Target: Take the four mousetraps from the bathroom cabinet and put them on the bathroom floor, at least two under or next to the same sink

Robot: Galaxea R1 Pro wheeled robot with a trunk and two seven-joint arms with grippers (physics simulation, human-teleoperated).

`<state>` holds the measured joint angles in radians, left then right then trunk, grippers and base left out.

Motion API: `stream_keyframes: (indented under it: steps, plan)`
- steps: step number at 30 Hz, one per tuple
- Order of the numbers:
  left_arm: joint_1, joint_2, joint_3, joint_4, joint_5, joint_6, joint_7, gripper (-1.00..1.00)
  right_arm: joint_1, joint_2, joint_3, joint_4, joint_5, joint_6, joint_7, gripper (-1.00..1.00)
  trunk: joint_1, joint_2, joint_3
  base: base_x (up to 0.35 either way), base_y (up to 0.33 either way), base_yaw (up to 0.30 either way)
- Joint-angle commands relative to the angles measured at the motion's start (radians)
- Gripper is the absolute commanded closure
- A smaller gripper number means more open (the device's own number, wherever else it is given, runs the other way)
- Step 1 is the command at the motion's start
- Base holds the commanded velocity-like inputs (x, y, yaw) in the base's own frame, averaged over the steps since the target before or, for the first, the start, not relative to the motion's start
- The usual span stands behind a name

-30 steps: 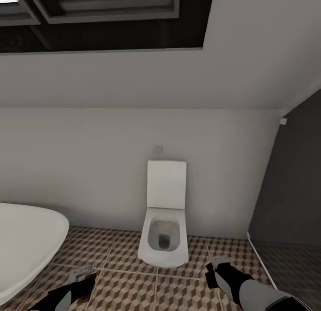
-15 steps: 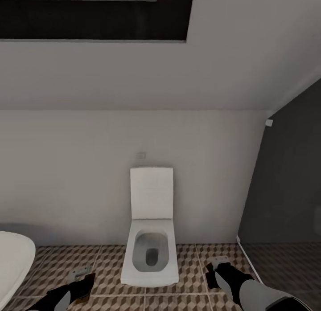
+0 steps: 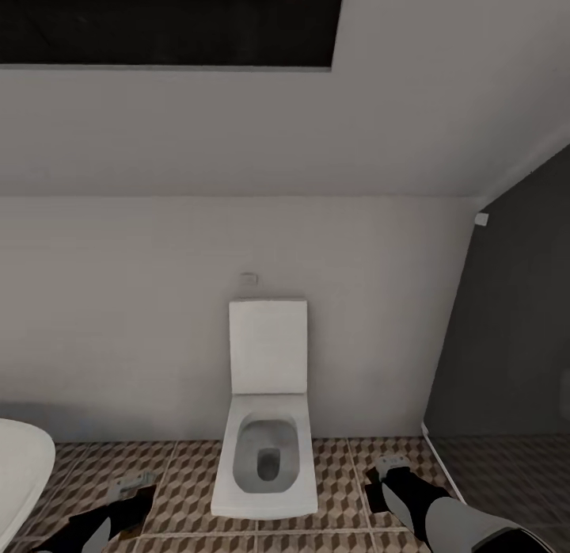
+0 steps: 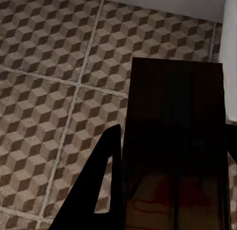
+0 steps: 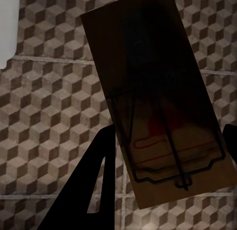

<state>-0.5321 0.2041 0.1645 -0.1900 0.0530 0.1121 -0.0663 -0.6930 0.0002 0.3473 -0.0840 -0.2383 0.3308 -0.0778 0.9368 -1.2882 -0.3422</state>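
Slightly lower now, left claw (image 4: pixel 168 190) and right claw (image 5: pixel 163 175) each clamp one mousetrap (image 4: pixel 175 141) (image 5: pixel 153 96).

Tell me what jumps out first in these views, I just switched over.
The white toilet stands dead ahead against the far wall with its lid up, on the cube-patterned bathroom floor. Each wrist view shows a dark-brown mousetrap held between the fingers above those tiles: one in the left gripper, its mousetrap mostly in shadow, and one in the right gripper, whose mousetrap shows its wire parts clearly.
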Motion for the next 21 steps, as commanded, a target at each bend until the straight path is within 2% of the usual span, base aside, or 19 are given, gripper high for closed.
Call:
stream_keyframes:
  steps: [1, 2, 6, 12, 21]
  plan:
    - [0.0, 0.001, -0.003, -0.004, -0.006, 0.007, -0.003, 1.0, 0.0, 0.0, 0.008, -0.002, -0.012, 0.005, -0.004, 1.0, 0.0, -0.001, -0.001, 0.0, 0.0, 0.0]
    - [0.0, 0.002, -0.022, -0.019, -0.038, 0.009, -0.005, 1.0, 0.0, 0.0, 0.008, -0.002, -0.012, 0.005, -0.004, 1.0, 0.0, -0.001, -0.001, 0.0, 0.0, 0.0]
    - [0.0, 0.014, -0.037, -0.066, -0.076, 0.024, -0.007, 1.0, 0.0, 0.0, 0.009, -0.002, -0.011, 0.002, -0.004, 1.0, 0.0, -0.001, -0.001, 0.0, 0.0, 0.0]
    - [-0.001, 0.027, -0.037, -0.104, -0.079, 0.082, -0.009, 1.0, 0.0, 0.0, 0.008, -0.002, -0.01, -0.004, -0.01, 1.0, 0.0, -0.001, -0.001, 0.0, 0.0, 0.0]
    - [-0.002, 0.023, -0.034, -0.145, -0.063, 0.084, -0.009, 1.0, 0.0, 0.0, 0.009, -0.002, -0.01, -0.007, -0.011, 1.0, 0.0, -0.001, -0.001, 0.006, 0.02, 0.0]
